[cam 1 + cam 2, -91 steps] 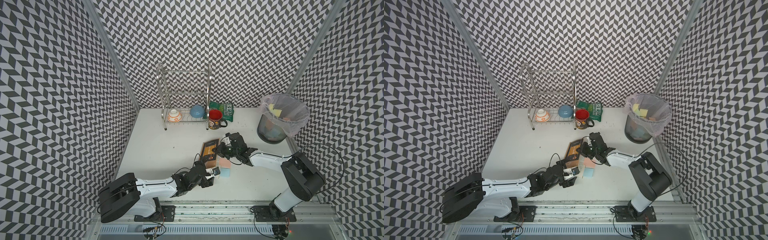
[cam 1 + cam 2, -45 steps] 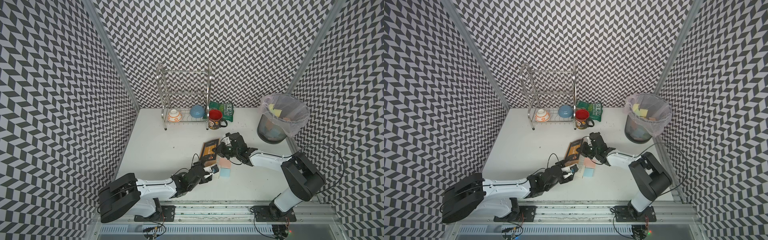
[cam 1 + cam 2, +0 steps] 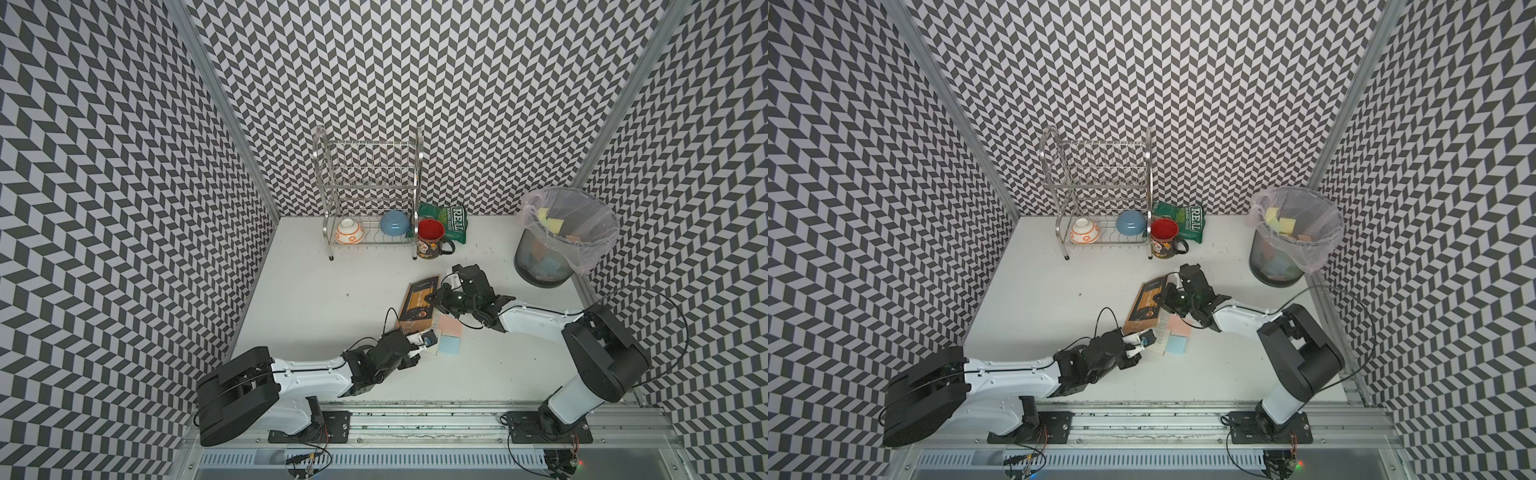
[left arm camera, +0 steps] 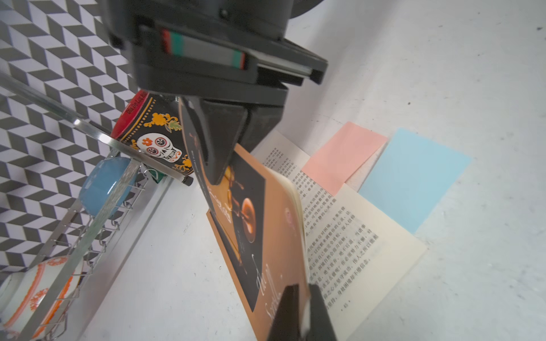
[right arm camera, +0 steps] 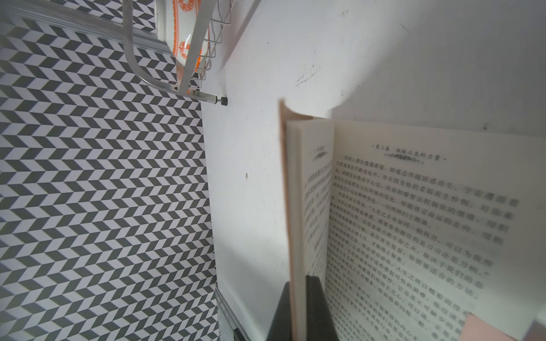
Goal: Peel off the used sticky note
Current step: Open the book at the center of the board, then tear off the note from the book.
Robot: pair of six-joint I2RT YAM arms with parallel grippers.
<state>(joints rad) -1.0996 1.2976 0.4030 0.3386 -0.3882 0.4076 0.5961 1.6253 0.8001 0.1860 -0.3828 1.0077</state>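
Note:
An orange-covered book [image 3: 419, 302] [image 3: 1143, 305] lies partly open on the white table. A pink sticky note [image 3: 451, 326] [image 4: 342, 156] and a blue sticky note [image 3: 450, 345] [image 4: 413, 177] stick out from its printed page; neither shows writing, so which is the used one I cannot tell. My left gripper [image 3: 430, 337] [image 4: 305, 307] is shut on the raised cover and front pages at the book's near end. My right gripper [image 3: 436, 297] [image 5: 300, 295] is shut on the same cover and pages at the far end.
A metal dish rack [image 3: 368, 199] at the back holds a white-orange bowl [image 3: 349, 231] and a blue bowl [image 3: 394, 222]. A red-rimmed skull mug [image 3: 430, 245] and a green snack bag [image 3: 451, 220] stand beside it. A lined bin [image 3: 557, 249] with discarded notes is back right.
My left gripper has moved in to the book's near edge and gone from open to shut on the cover and pages. The right arm has stayed at the far end.

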